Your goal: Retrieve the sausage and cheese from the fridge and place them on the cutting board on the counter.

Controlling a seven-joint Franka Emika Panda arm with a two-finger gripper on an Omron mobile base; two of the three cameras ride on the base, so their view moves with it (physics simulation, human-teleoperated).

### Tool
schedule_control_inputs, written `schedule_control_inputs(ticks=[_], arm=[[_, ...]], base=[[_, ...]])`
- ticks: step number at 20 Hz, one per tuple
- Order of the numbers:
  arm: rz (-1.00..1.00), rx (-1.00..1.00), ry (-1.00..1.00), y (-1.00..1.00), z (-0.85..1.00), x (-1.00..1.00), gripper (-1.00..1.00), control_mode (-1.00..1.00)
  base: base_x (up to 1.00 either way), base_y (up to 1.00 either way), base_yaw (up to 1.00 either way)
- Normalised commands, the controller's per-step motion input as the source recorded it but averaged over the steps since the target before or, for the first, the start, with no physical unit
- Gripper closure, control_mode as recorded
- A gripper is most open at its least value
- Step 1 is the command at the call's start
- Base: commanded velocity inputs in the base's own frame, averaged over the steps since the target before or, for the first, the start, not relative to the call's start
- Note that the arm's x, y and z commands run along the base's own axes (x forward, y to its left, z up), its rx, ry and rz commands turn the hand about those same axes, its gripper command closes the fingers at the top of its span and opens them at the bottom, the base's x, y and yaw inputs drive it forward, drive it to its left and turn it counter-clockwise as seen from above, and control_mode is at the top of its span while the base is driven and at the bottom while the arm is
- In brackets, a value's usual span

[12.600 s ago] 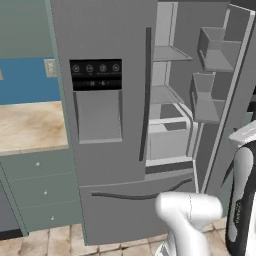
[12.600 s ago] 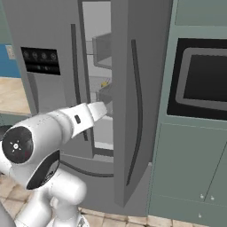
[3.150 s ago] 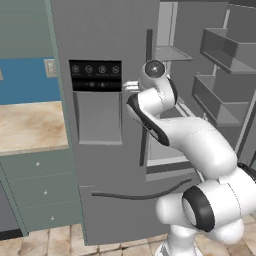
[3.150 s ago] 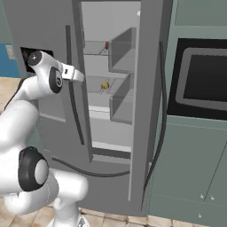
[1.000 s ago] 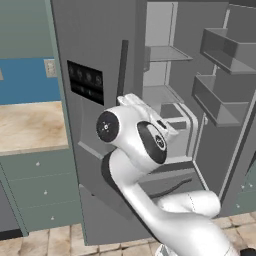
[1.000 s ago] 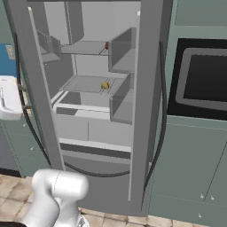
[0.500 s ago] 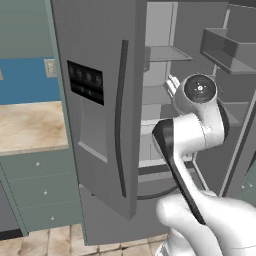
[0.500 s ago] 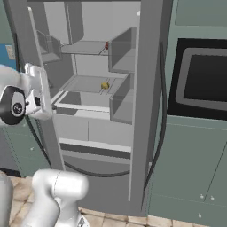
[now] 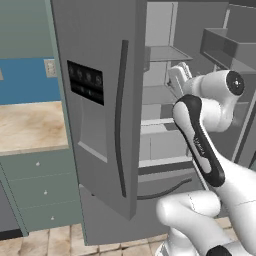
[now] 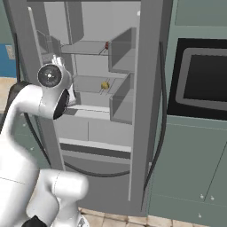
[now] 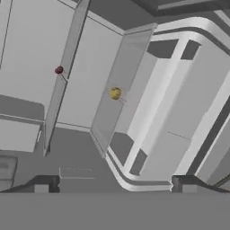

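Observation:
The fridge (image 10: 150, 88) stands with both doors open. On an upper shelf lies the sausage (image 10: 107, 45), small and dark red; in the hand view the sausage (image 11: 59, 70) shows end-on. One shelf lower sits the cheese (image 10: 104, 85), a pale yellow lump, and the hand view has the cheese (image 11: 115, 93) near its middle. My gripper (image 11: 114, 184) is open, with nothing between its fingertips (image 11: 42, 183), and faces the shelves from a distance. From the base, the gripper (image 9: 179, 70) (image 10: 56, 61) hangs at the fridge opening. The counter (image 9: 25, 125) lies to the left. The cutting board is out of view.
The fridge's left door (image 9: 100, 125) juts out toward me, close to my arm's left side. The right door's bins (image 9: 225, 45) stand at the right. A built-in oven (image 10: 204, 80) fills the wall right of the fridge. Drawers (image 9: 40, 190) sit under the counter.
My arm has swung right, from in front of the left door to the fridge opening, and the hand now points at the shelves. The left door had opened wide before that.

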Motion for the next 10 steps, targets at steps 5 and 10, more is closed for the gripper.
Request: schedule_control_inputs(ticks=[5,10], arm=[[0.10,0.12,-0.10,0.01,0.08,0.60,-1.00,-1.00],[0.06,0.12,-0.01,0.03,0.13,0.72,-1.00,-1.00]], base=[[0.00,0.00,0.00],[0.00,0.00,0.00]])
